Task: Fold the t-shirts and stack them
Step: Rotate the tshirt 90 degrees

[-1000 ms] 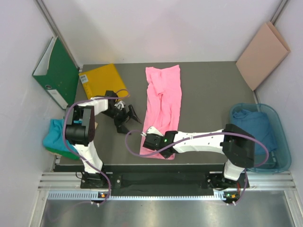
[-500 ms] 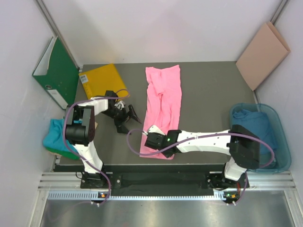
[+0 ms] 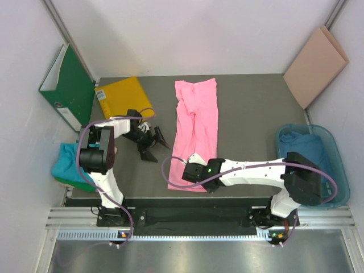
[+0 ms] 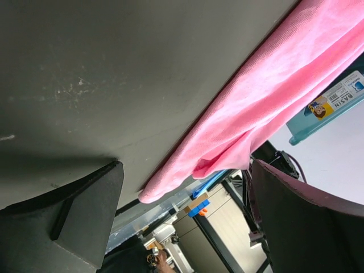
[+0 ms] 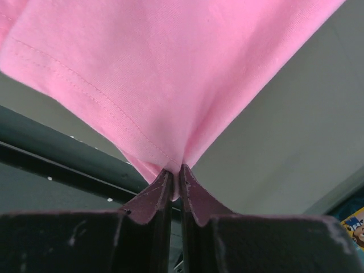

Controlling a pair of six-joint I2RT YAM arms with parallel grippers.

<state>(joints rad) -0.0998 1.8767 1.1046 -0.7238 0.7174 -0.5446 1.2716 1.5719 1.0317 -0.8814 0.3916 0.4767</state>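
At the near edge of the counter (image 3: 250, 108), my right gripper (image 5: 175, 170) is pinching the hem of the pink t-shirt (image 3: 196, 128), seemingly light and limp; my left gripper (image 3: 154, 145) is hanging open to its left.

We are looking at the pink t-shirt (image 5: 170, 68) as soft, matt knit cloth with a stitched hem, puckering where the matt black plastic fingers (image 5: 149, 200) of the right gripper (image 5: 175, 172) are pinching it. The table (image 4: 85, 57) is showing a matt surface, faintly scuffed. The basin (image 3: 343, 182) is gleaming as translucent plastic. The left gripper (image 4: 186, 165) is showing the same dull black plastic.
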